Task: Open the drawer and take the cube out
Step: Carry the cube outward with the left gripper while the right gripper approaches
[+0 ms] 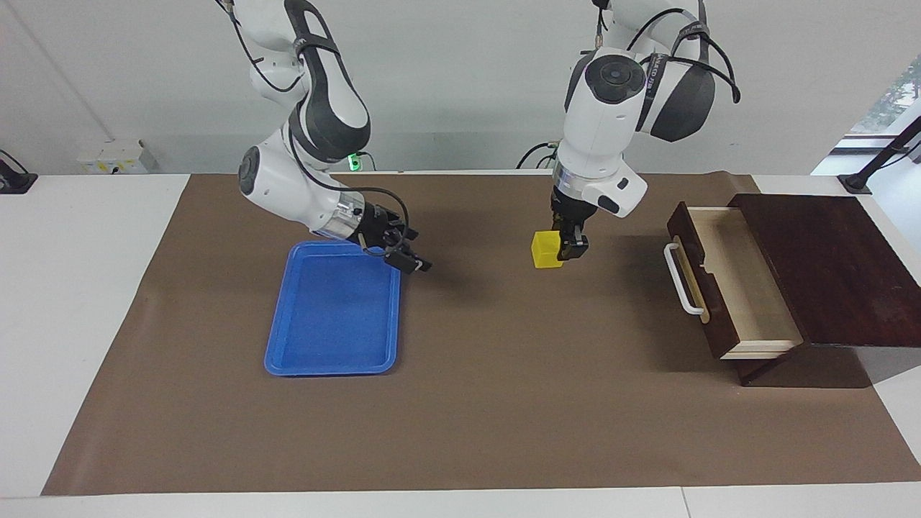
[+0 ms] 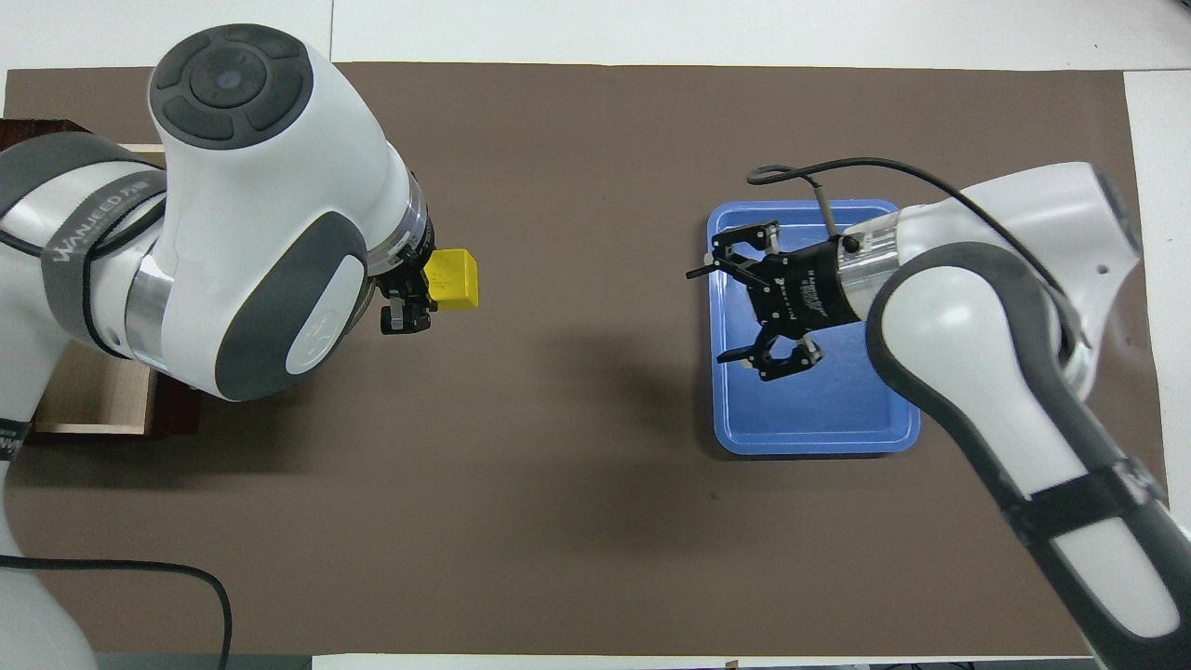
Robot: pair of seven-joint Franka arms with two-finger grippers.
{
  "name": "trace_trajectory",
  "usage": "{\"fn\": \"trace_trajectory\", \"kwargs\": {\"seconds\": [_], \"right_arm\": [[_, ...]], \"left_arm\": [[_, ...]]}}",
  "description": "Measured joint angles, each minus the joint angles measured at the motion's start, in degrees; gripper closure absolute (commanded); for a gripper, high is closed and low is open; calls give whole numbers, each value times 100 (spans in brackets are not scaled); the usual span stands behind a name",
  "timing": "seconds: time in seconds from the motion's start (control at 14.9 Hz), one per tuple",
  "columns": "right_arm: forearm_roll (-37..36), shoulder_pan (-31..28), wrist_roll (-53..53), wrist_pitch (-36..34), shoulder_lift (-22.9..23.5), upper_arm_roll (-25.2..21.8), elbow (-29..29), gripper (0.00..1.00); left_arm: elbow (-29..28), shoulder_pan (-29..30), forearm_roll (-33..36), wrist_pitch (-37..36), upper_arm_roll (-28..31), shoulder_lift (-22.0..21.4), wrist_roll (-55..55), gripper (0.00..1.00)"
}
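Two arms reaching inward, both raised.
Left gripper (image 1: 560, 250) clamped, pointing down; right gripper (image 1: 407, 253) spread wide, angled low.

A plain white wall (image 1: 446, 86) was seen across the top of the frame. A white table (image 1: 86, 302) was covered by a brown mat (image 1: 504, 403). A window (image 1: 896, 93) was glimpsed at upper right.

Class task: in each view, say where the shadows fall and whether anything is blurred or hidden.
Facing view: soft shadows lie on the brown mat under the cube and beside the drawer; nothing is blurred. Overhead view: the left gripper holds the cube, a diffuse shadow lies below, and the left arm hides most of the drawer.
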Motion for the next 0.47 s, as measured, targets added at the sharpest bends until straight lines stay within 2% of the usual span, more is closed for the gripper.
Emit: {"fn": "trace_trajectory", "kwargs": {"seconds": [0.27, 0.47], "right_arm": [[373, 431, 825, 429, 778, 2, 696, 0], [457, 951, 1367, 775, 1161, 5, 1172, 0]], "left_arm": [[-64, 0, 0, 72, 17, 0, 0, 100], [-76, 0, 0, 73, 17, 0, 0, 100]]}}
